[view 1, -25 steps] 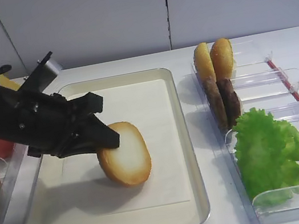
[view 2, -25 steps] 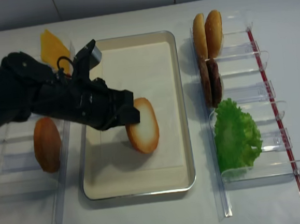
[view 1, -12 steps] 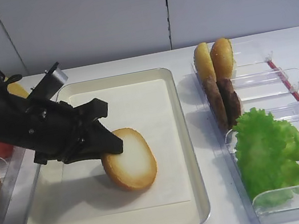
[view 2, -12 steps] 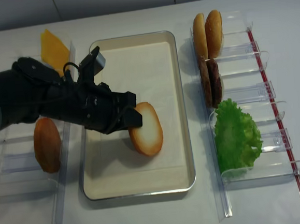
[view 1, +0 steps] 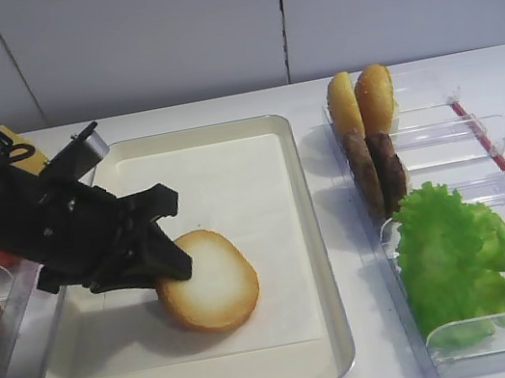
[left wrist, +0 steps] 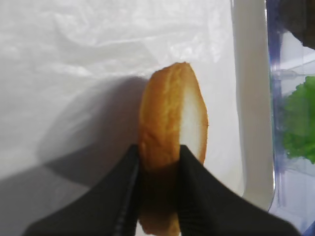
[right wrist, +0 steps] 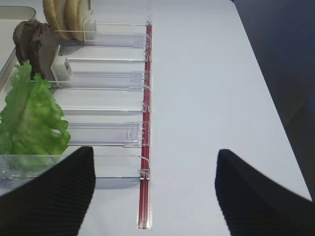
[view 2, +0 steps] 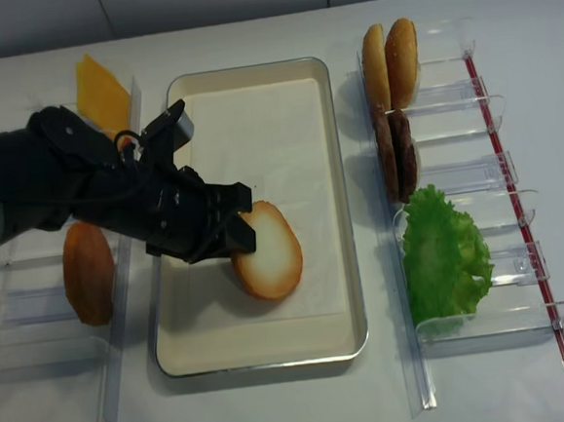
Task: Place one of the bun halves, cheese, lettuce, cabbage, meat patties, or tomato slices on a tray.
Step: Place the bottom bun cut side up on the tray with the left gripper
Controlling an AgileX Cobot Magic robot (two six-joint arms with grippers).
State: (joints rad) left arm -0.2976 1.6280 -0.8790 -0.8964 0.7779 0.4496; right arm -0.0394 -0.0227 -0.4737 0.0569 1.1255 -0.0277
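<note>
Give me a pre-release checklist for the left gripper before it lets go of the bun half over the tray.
1. Left gripper shut on the bun half: ok.
2. Bun half over the tray, inside its rim: ok.
3. Bun half resting flat on the paper liner: not ok, it is tilted, pale face up toward the right.
4. Lower edge touching the liner: cannot tell.
5. Landing spot free of other food: ok.
6. Right gripper away from the tray, off to the side of the lettuce holders: ok.
</note>
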